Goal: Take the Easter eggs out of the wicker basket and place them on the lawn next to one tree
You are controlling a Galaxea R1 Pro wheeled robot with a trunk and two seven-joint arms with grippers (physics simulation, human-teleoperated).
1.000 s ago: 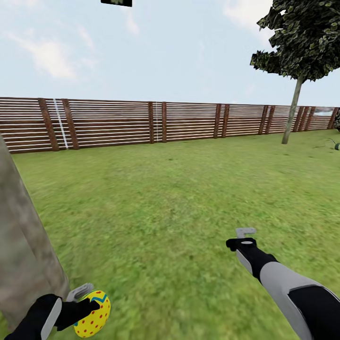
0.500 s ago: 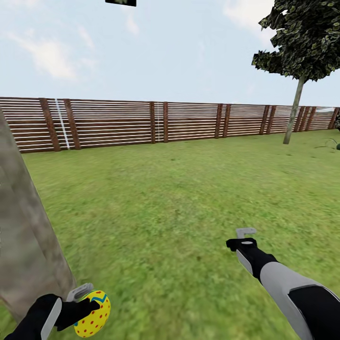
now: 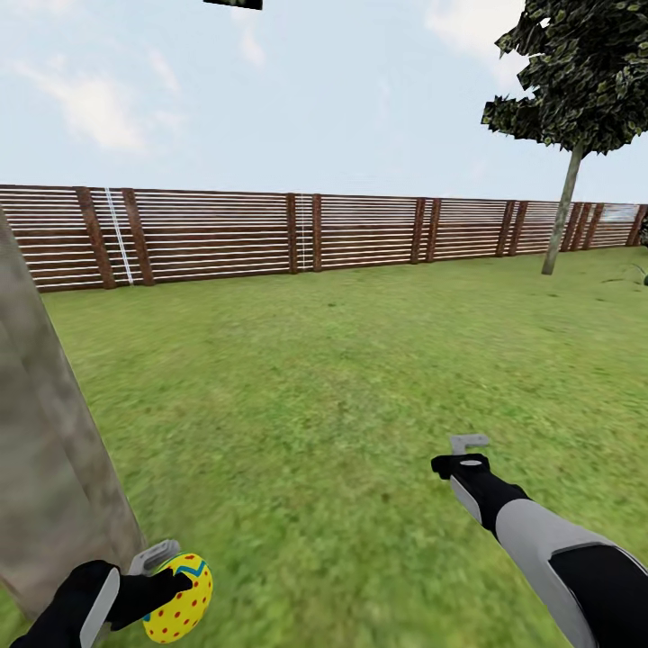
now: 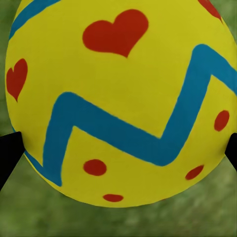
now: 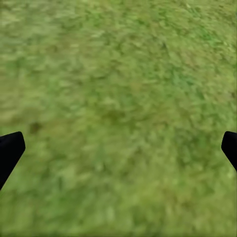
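Note:
My left gripper (image 3: 171, 580) is shut on a yellow Easter egg (image 3: 180, 598) with red dots and a blue zigzag, low at the head view's bottom left. The left wrist view has the same Easter egg (image 4: 118, 103) close up, with red hearts, held between the dark fingertips (image 4: 10, 150) above grass. Right beside it rises the thick pale grey-brown trunk of a tree (image 3: 45, 450). My right gripper (image 3: 470, 443) hangs open over the lawn (image 3: 342, 378), nothing between its fingers. The wicker basket is out of view.
A brown slatted wooden fence (image 3: 270, 229) bounds the garden at the back. A thin-trunked tree with a dark crown (image 3: 562, 207) stands far right by the fence. Grass (image 5: 118, 108) stretches wide between me and the fence.
The head view has shifted slightly, so the near trunk now reaches a little further into the picture. Both arms keep their pose and the egg stays gripped.

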